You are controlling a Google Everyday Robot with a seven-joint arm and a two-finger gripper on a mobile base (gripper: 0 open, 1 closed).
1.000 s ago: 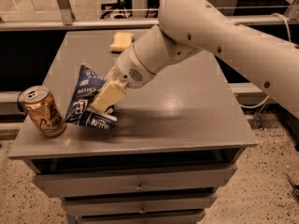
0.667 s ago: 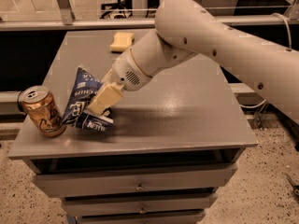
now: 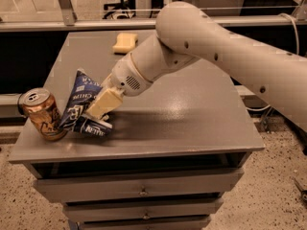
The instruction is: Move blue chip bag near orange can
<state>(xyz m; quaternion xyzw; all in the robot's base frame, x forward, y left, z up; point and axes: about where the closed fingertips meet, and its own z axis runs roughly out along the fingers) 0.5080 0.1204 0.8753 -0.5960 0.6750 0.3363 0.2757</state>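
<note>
The gripper was releasing the blue chip bag low over the table's eight o'clock corner. At the bag's nine o'clock stood the orange can, seemingly touching it. Delivery looked done; the next move called for lifting clear.

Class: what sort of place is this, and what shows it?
Likely an office or lab: grey drawer cabinet, chair base behind, robot claw releasing the blue chip bag by the orange can.

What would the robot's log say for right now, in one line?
tool: opening on blue chip bag, front-left of table | blue chip bag: right beside orange can | sponge: far edge
</note>
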